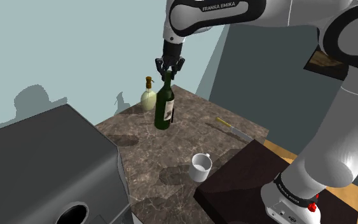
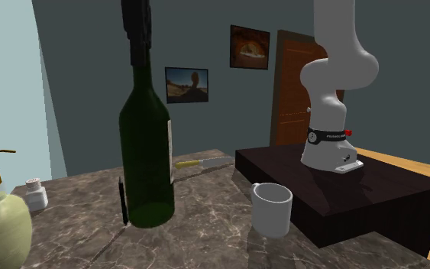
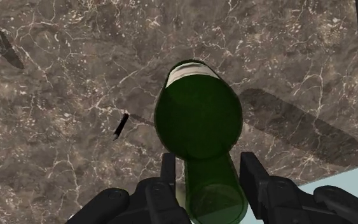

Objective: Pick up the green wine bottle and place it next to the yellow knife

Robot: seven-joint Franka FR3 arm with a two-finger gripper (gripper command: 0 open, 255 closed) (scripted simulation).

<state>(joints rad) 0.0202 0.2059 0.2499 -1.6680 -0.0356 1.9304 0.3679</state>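
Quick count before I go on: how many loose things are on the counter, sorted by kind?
Bottles: 2, the green wine bottle and the pump bottle
Mug: 1
Knife: 1
Small white jar: 1
Small black stick: 1
Total: 6
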